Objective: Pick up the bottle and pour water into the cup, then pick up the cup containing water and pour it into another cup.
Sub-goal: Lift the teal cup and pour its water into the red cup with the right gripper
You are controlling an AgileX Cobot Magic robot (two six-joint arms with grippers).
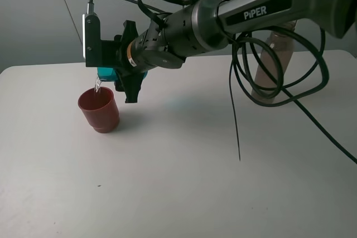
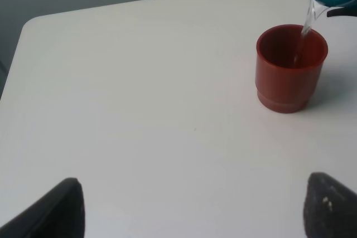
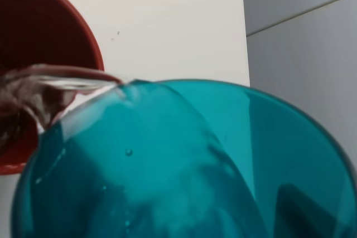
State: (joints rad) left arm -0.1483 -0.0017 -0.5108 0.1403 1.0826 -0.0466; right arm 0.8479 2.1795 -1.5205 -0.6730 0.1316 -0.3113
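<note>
Noted left gripper [image 2: 201, 210] spread wide over bare table [image 1: 184, 182] by its left edge, red-brown cup [image 1: 99, 110] free-standing, right gripper [image 1: 124, 71] clamping tipped teal tumbler [image 1: 106, 74] streaming water [image 2: 307, 23] in, smoky bottle [image 1: 277, 54] upright far right, seen from high view only.

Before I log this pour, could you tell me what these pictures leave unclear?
The bottle: exterior view, largely behind the right arm and cables; contents unreadable.
The teal cup: exterior view, mostly covered by the right gripper; left wrist view, cut by the frame edge.
The red cup: water level inside unreadable in every view.
</note>
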